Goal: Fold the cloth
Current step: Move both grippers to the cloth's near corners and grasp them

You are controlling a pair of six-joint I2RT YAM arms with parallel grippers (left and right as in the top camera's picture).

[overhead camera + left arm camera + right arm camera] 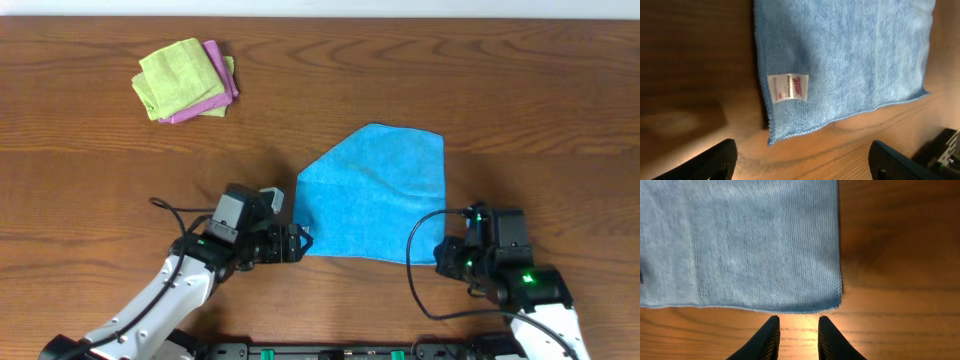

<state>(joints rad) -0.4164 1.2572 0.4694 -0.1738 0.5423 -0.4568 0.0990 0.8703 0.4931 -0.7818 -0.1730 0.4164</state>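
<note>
The blue cloth lies flat on the wooden table, its upper left edge running diagonally. In the left wrist view its white tag sits near the cloth's nearest corner. My left gripper stands at the cloth's lower left corner, open wide, with only bare wood between its fingers. My right gripper is at the lower right corner. Its jaws stand a narrow gap apart just short of the cloth's hem, nothing between them.
A lime-green cloth and a pink-purple cloth lie stacked at the back left. Black cables loop beside each arm near the table's front edge.
</note>
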